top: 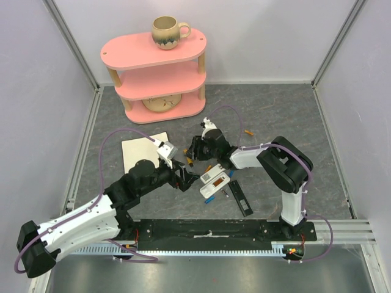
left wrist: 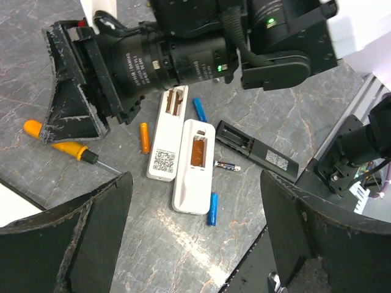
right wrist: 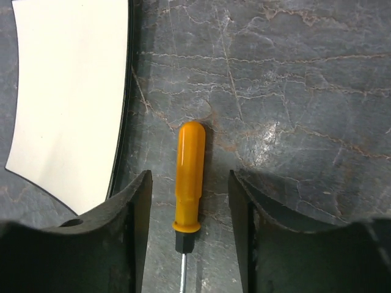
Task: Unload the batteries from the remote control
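The white remote control (left wrist: 194, 166) lies back-up with its battery bay uncovered; a second white piece with a QR label (left wrist: 165, 138) lies against it. One blue battery (left wrist: 212, 209) rests by the remote's near end and another (left wrist: 200, 110) beyond the far end. My left gripper (left wrist: 195, 183) hovers open to the left of the remote, its jaws wide apart with nothing between them. My right gripper (right wrist: 189, 183) is open astride the orange-handled screwdriver (right wrist: 189, 177), which lies flat on the table, touching neither finger. From above, the remote (top: 215, 181) sits to the right of both grippers' fingers.
An orange cell (left wrist: 145, 137), a small dark cell (left wrist: 227, 165) and a long black strip (left wrist: 256, 149) lie round the remote. A white card (top: 143, 149) is to the left. A pink shelf (top: 160, 73) with a mug (top: 168, 30) stands at the back.
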Action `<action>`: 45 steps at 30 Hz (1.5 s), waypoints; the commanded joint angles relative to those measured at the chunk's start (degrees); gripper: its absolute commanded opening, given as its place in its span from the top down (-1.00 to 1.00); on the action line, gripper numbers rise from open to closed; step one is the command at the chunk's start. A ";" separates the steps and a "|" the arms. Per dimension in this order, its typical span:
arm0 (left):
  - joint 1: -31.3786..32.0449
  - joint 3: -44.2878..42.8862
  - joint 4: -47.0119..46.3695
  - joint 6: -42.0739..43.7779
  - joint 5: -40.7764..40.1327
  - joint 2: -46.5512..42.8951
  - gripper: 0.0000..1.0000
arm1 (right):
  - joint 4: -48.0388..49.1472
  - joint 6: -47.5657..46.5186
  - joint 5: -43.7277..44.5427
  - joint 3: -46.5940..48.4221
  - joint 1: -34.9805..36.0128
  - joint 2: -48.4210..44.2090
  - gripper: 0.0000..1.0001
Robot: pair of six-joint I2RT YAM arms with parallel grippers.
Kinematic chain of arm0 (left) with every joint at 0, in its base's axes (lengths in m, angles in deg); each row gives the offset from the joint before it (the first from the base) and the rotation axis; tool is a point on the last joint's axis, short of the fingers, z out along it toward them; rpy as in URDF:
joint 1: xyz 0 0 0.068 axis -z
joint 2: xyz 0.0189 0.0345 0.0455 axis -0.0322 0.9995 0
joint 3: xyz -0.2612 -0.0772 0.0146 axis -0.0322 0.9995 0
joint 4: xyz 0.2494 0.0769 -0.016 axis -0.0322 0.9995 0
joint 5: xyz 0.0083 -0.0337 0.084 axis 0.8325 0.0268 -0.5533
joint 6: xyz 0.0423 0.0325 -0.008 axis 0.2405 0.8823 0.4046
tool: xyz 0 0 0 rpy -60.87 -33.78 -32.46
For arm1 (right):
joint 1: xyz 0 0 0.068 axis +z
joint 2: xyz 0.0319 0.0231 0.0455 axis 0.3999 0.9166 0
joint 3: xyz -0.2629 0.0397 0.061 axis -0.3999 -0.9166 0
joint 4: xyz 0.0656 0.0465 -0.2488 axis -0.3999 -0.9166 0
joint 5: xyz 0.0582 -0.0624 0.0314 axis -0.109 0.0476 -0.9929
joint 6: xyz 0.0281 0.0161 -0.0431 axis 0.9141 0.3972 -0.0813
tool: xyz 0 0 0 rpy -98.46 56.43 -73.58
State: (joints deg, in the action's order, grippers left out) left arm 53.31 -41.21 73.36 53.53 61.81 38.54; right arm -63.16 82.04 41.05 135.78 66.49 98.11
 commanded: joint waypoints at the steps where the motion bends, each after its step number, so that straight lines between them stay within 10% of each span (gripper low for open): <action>1: -0.13 0.44 0.10 0.49 -3.32 -0.41 -0.81 | 1.54 -2.90 0.00 -0.09 0.06 -4.39 -0.24; 10: -0.13 0.35 0.10 -0.21 -7.45 1.17 -0.79 | 0.16 -10.71 7.10 -6.68 0.06 -20.65 -0.82; 32: -0.13 0.70 -0.52 0.05 -29.25 1.71 -0.79 | -31.85 -24.08 43.33 -28.04 -0.03 -91.84 -0.96; 45: -0.13 1.85 -9.92 11.73 -29.16 3.89 -0.79 | -33.87 -20.75 45.79 -24.35 -0.03 -81.84 -0.96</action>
State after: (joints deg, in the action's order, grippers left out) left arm 53.28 -39.90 70.36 58.49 34.03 40.62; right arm -95.97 59.48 85.20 108.72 66.46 14.66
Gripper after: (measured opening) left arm 0.895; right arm 0.979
